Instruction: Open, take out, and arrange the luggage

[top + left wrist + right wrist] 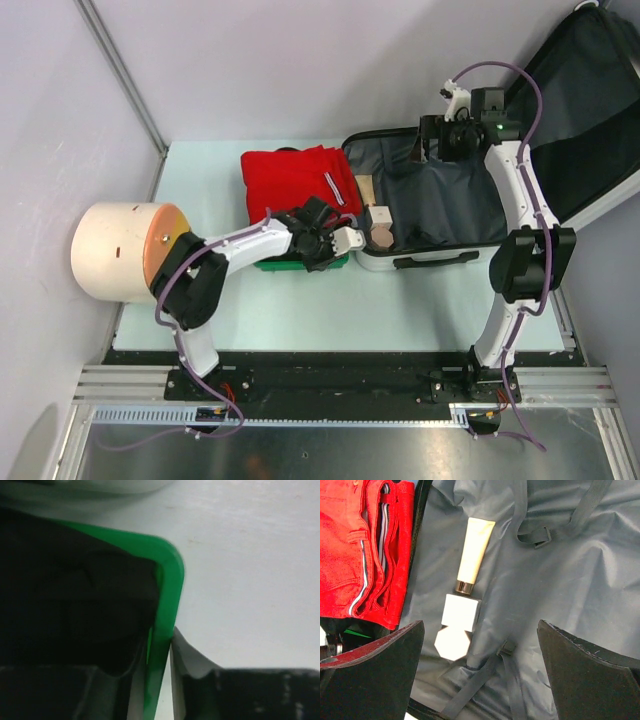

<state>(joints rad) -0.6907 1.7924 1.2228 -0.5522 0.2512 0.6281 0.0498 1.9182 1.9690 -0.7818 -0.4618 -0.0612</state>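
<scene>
The luggage [420,262] lies open at the right of the table, its lid [590,110] leaning back. Its dark grey lining [560,580] holds a cream tube [475,550], a white box [461,612] and a white octagonal box [451,642]. My right gripper [430,145] hovers over the lining, open and empty [480,625]. My left gripper [345,240] is shut on the front rim of the green tray [170,580], near its corner [157,647]. Folded red clothes [295,178] lie on the tray, beside the luggage.
A large cream cylinder [120,250] lies at the table's left edge. Grey walls close in the back and left. The red clothes also show at the left of the right wrist view [355,545]. Lining straps with buckles [507,647] cross the luggage floor.
</scene>
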